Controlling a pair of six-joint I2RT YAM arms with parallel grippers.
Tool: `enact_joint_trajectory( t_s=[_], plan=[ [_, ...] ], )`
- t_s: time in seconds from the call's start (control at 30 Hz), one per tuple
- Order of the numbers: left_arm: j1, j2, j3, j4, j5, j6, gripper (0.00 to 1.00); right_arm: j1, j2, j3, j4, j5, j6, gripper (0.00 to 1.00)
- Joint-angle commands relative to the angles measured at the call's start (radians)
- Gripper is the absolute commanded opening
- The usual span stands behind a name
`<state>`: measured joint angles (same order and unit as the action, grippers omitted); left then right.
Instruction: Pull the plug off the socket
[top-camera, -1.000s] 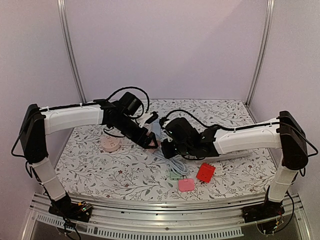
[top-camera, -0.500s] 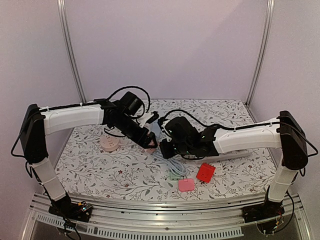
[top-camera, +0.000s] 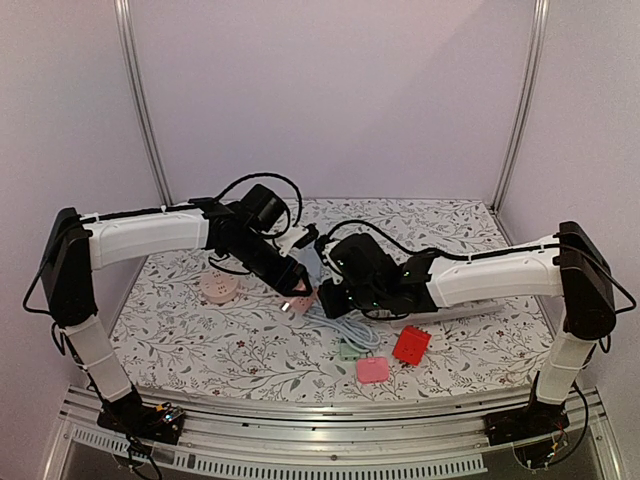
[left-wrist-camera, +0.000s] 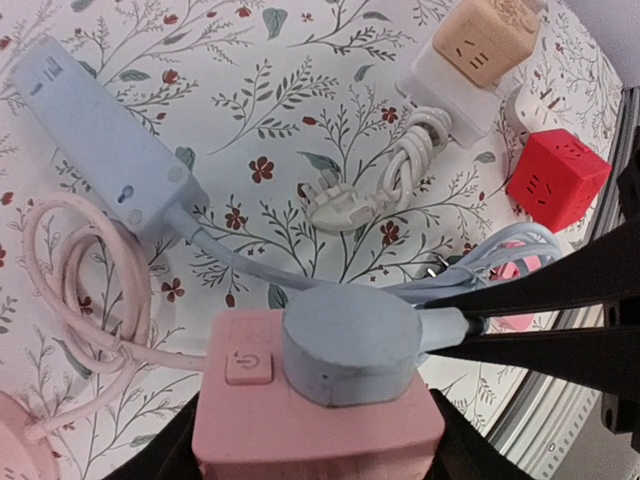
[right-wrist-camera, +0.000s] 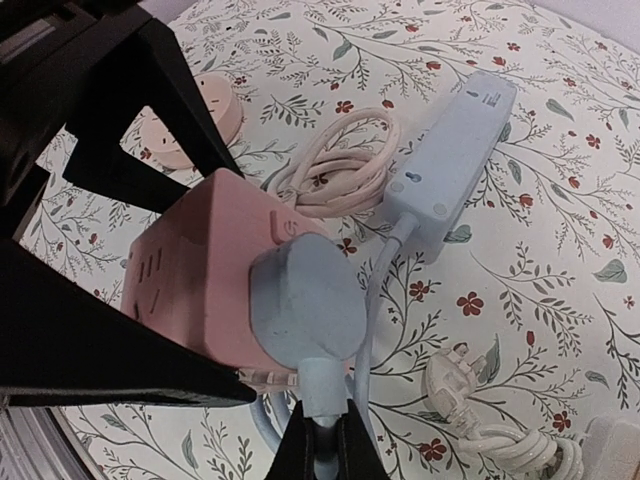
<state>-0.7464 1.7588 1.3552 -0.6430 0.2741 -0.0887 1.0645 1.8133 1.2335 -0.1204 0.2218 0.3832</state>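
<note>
**A:** What do we find changed from a second ago?

**B:** In the top view our left gripper has stayed in place, but its jaws have drawn in. Before, they stood wide around the socket. Now we see a finger against each side of that pink cube, grasping it.

**A:** And our right gripper?

**B:** We see hardly any shift there. It stays clenched on the neck of the plug, just where the blue cord leaves it.

**A:** Where is the plug, then?

**B:** As before, it is seated flush against the socket's face, just beside the power button. The two grippers meet over it near the middle of the table.

**A:** Does the socket rest on the table?

**B:** No, our left gripper holds it up above the table. More of its pink shows in the top view than did earlier.

**A:** What do we see around it?

**B:** A blue strip lies behind it, with a pink coil touching the strip's near end. A white plug lies farther back. A red cube sits off to the side, well apart.
</note>
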Motion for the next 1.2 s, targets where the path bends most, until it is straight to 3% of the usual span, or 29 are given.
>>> enact_joint_trajectory(
  t_s=[0.0,0.7,1.17],
  plan=[
    [-0.022,0.010,0.018,-0.014,0.032,-0.001,0.59,-0.004,-0.016,0.044,0.111,0.024,0.024,0.00],
    [-0.052,0.004,0.010,-0.011,0.080,0.047,0.43,-0.055,-0.044,0.006,0.111,0.025,0.043,0.00],
    [-0.065,0.004,0.014,-0.023,0.045,0.061,0.39,-0.101,-0.095,-0.039,0.108,0.083,0.023,0.00]
  ],
)
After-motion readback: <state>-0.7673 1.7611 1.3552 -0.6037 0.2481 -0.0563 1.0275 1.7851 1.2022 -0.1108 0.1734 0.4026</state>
